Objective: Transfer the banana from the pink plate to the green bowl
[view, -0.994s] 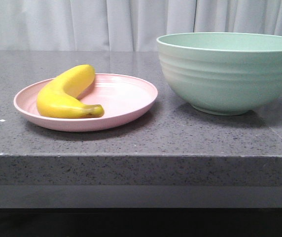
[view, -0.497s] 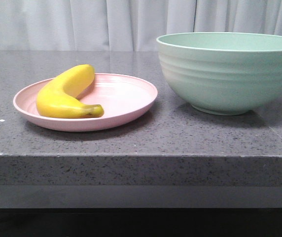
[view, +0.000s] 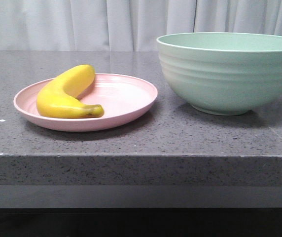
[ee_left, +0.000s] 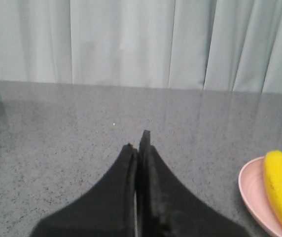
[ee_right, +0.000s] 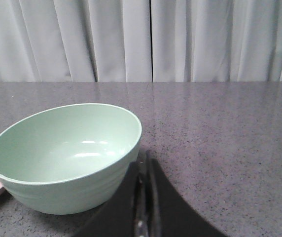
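A speckled grey stone counter stands before a pale curtain and carries two containers set side by side. The pink plate holds the banana, which lies curved along the plate's far-left part with its dark stem tip pointing toward the plate's middle and its body resting on the plate floor. The green bowl stands upright just beside the plate, a narrow strip of counter between them, and its hollow shows nothing inside in the right wrist view. The left pincer is closed, its two black fingers pressed together with nothing between them; the plate rim and one end of the banana lie ahead of it and off to its right side, apart from the fingers. The right pincer is likewise closed and holds nothing; the bowl sits just ahead of it and to its left, its near wall close to the fingertips.
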Robot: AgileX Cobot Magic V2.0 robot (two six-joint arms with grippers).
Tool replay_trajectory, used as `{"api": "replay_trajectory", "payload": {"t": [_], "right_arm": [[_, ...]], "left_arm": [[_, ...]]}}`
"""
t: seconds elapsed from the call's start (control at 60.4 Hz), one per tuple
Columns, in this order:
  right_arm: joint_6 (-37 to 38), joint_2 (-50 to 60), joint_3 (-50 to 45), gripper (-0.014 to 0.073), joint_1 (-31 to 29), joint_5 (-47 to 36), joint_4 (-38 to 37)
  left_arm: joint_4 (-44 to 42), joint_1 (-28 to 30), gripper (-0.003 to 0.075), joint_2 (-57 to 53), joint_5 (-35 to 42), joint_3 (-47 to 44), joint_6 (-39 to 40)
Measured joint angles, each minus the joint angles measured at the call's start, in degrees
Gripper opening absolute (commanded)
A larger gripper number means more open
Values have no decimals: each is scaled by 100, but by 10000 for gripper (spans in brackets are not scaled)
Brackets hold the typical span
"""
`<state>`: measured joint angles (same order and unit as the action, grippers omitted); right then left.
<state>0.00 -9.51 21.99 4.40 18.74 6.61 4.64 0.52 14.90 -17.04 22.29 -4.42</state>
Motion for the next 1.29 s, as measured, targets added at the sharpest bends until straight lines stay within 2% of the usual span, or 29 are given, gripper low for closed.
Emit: {"api": "replay_trajectory", "payload": {"t": [0.182, 0.249, 0.298, 0.331, 0.398, 0.464, 0.497, 0.547, 0.762, 0.911, 1.077, 1.292], "right_arm": [[0, -663, 308, -55, 0, 195, 0], [0, -698, 308, 1, 0, 241, 0], [0, -707, 308, 106, 0, 264, 0], [0, -707, 308, 175, 0, 264, 0], [0, -707, 308, 364, 0, 264, 0], [0, -707, 308, 505, 0, 264, 0], [0, -707, 308, 559, 0, 264, 0], [0, -707, 308, 608, 0, 264, 0], [0, -707, 308, 626, 0, 264, -4], [0, -707, 308, 626, 0, 264, -4], [0, -707, 308, 626, 0, 264, -13], [0, -707, 308, 626, 0, 283, -13]], "left_arm": [[-10, 0, -17, 476, -111, 126, -78], [-10, 0, 22, 485, -125, 126, -78], [-10, 0, 97, 485, -125, 140, -78], [-10, 0, 175, 485, -135, 140, -78], [-10, 0, 376, 485, -135, 154, -78], [32, 0, 552, 485, -135, 167, -78], [95, 0, 606, 485, -135, 167, -78], [151, 0, 644, 485, -135, 167, -78], [242, 0, 638, 513, -148, 184, -78], [295, -241, 637, 1049, -321, 527, -179], [323, -1044, 584, 2227, -633, 1304, -417], [336, -2111, 581, 3720, -952, 2174, -223]]}}
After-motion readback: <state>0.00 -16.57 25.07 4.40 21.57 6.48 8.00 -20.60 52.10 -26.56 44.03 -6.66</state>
